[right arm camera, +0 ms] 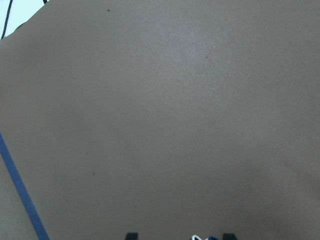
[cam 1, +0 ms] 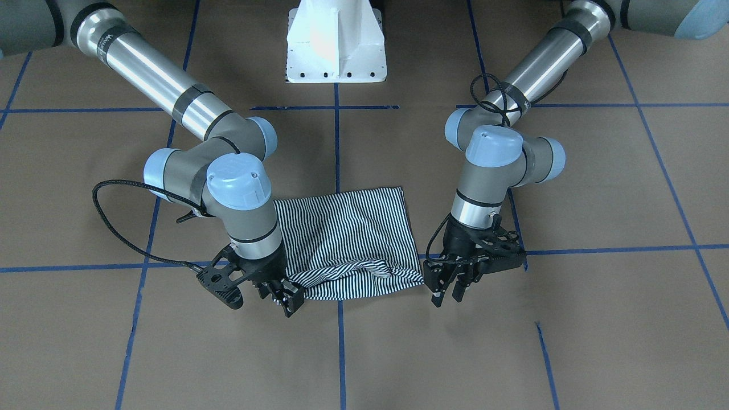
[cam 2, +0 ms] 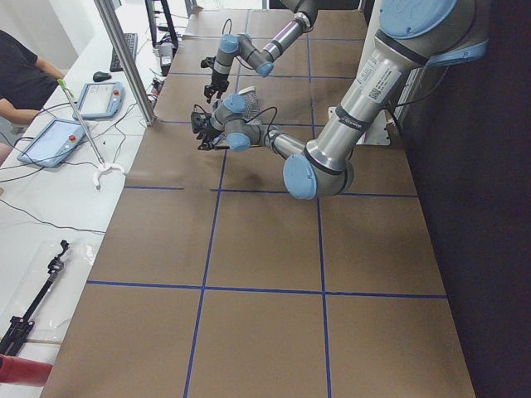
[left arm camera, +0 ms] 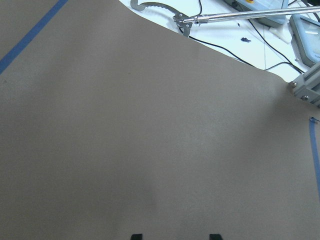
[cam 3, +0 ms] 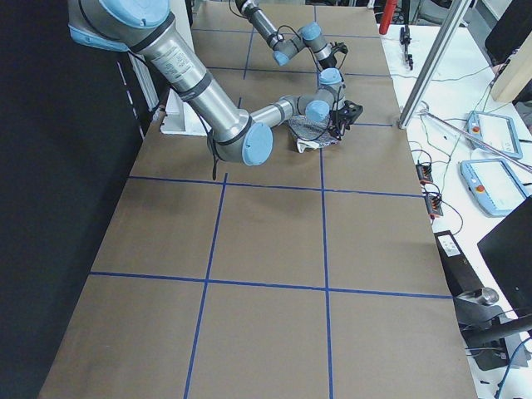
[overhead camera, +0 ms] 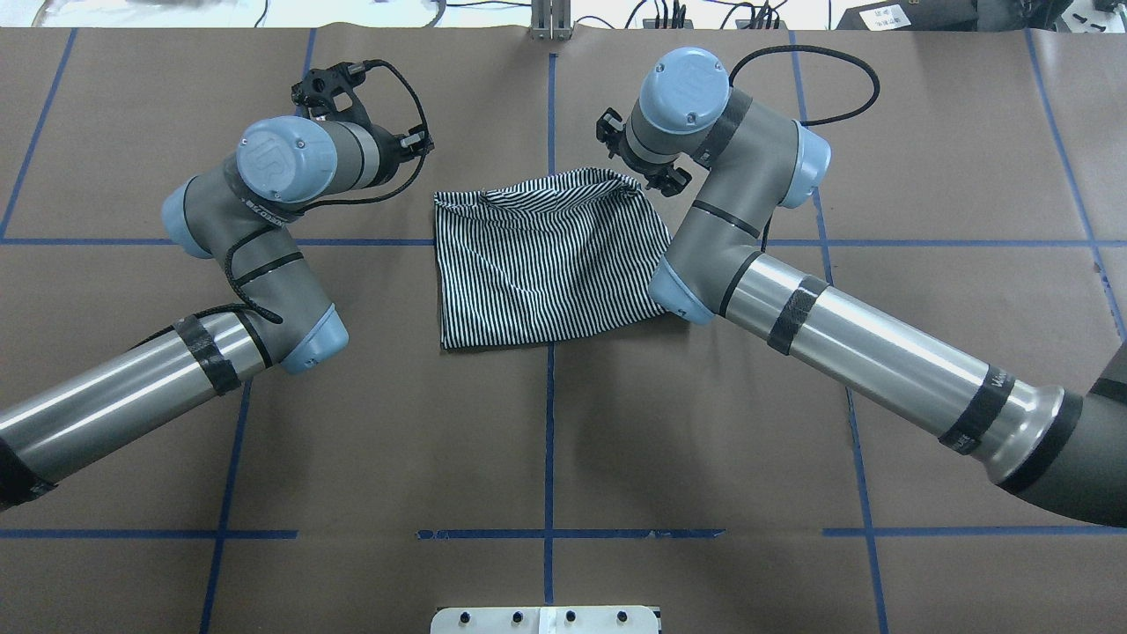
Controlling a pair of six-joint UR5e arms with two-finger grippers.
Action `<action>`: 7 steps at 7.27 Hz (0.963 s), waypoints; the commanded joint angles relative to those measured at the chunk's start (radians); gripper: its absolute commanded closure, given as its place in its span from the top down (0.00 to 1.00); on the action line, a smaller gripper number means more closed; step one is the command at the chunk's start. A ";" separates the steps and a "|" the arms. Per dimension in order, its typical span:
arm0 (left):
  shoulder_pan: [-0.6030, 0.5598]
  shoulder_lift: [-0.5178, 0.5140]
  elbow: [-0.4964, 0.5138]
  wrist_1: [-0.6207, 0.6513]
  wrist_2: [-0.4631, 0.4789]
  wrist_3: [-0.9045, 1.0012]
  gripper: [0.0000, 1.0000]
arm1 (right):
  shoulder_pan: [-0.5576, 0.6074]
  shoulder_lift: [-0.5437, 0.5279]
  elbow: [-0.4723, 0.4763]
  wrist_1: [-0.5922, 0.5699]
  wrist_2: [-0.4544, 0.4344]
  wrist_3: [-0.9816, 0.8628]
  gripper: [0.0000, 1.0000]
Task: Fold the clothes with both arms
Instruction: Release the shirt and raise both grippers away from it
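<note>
The navy-and-white striped shirt (cam 1: 347,236) lies folded into a rough rectangle on the brown table, also seen in the overhead view (overhead camera: 546,264). Its edge farthest from the robot is bunched into a ridge (cam 1: 364,270). My right gripper (cam 1: 285,296) sits low at that edge's corner. Its tips are apart in the right wrist view (right arm camera: 179,236), with a scrap of fabric (right arm camera: 200,238) showing between them. My left gripper (cam 1: 447,293) is open and empty, just beside the opposite corner of the same edge. Its tips (left arm camera: 175,236) show over bare table.
The white pedestal base (cam 1: 336,45) stands at the robot's side of the table. Blue tape lines (cam 1: 340,341) grid the brown surface. Beyond the table's far edge lie a metal grabber tool (left arm camera: 225,15), cables and tablets (cam 2: 99,98), with an operator (cam 2: 25,79) seated there.
</note>
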 commanded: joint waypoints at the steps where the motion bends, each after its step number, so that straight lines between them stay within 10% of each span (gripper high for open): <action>1: 0.004 -0.010 -0.054 0.010 -0.087 -0.012 0.22 | 0.055 0.001 0.035 0.003 0.083 -0.033 1.00; 2: 0.007 -0.019 -0.060 0.006 -0.125 -0.008 0.00 | 0.117 -0.003 0.074 0.003 0.184 -0.036 1.00; 4: 0.008 -0.074 -0.129 0.152 -0.361 0.000 0.00 | 0.150 -0.040 0.120 0.003 0.251 -0.049 1.00; 7: 0.093 -0.103 -0.052 0.202 -0.294 0.084 0.00 | 0.142 -0.072 0.125 0.008 0.248 -0.072 1.00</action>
